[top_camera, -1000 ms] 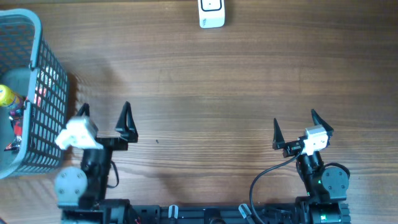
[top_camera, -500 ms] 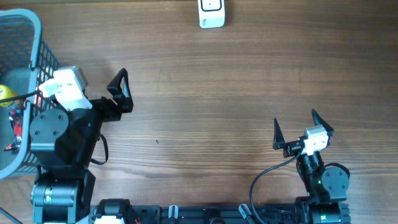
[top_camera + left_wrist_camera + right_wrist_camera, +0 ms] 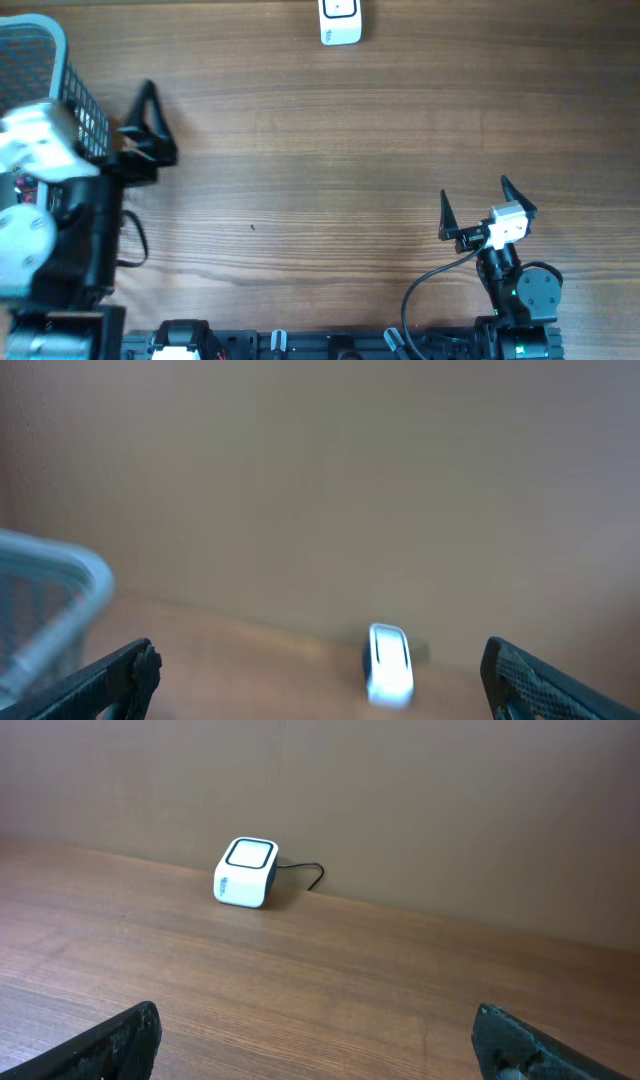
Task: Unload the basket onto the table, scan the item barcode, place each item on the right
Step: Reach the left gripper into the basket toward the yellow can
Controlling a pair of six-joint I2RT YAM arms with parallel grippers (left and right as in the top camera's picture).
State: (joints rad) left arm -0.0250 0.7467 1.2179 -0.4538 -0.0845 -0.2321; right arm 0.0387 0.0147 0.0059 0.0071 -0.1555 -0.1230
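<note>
At the far edge of the wooden table (image 3: 320, 150), about midway along it, stands the white scanner (image 3: 340, 22), a small rounded box with a dark-outlined window on its upper face. From the right wrist view a thin dark cable (image 3: 305, 870) leaves the back of the scanner toward the beige wall (image 3: 420, 800) just behind it.

Well apart from the scanner, off to its left, sits the blue mesh basket (image 3: 45, 30) at the table's corner. The left arm reaches up beside the basket, and its white housing covers most of the inside, so the item to be scanned cannot be made out. Only a sliver of red and dark shows past the arm, too small to name. One black finger (image 3: 150, 115) of the left gripper (image 3: 318, 670) points away from the basket, on the scanner's side of it. The left wrist view is blurred. It shows the two fingertips far apart at the bottom corners with nothing between them, the scanner low between them and the basket rim at the left.

Near the table's front edge, well apart from the scanner and to its right, the right gripper (image 3: 474, 190) hangs low over bare wood. Its jaws are spread wide and hold nothing, with both tips pointing toward the scanner's side of the table. Its wrist view has the scanner ahead, to the left
</note>
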